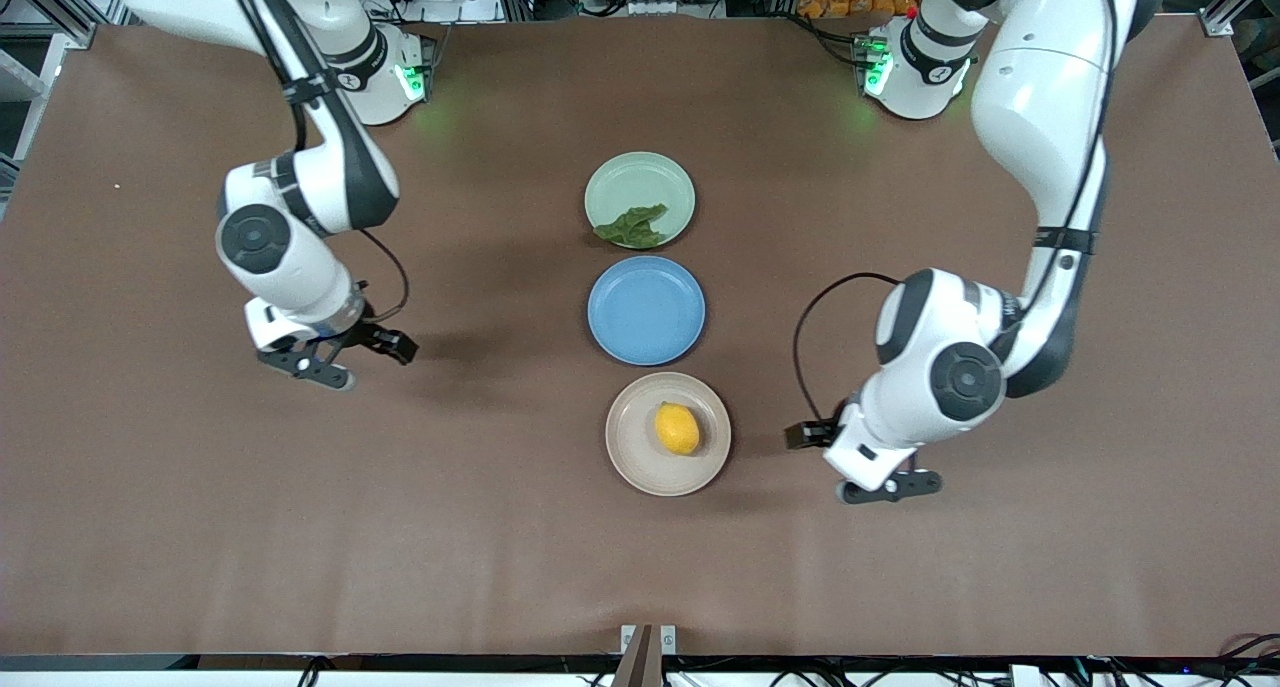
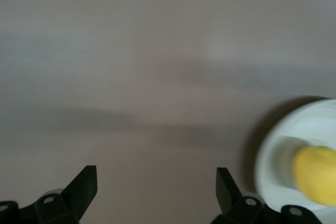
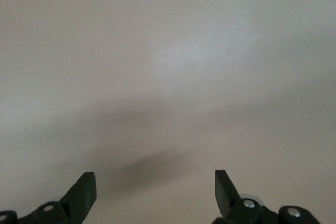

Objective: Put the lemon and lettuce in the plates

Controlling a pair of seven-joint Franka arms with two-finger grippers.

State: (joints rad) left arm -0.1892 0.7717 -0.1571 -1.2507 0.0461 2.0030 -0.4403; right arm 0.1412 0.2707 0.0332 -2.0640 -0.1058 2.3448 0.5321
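while both arms hang over bare worktop, left gripper and right gripper have fingers spread apart, empty; lemon sits on the beige plate, lettuce on the mint plate.

Beige plate and lemon blurred and cut by the left wrist view's edge
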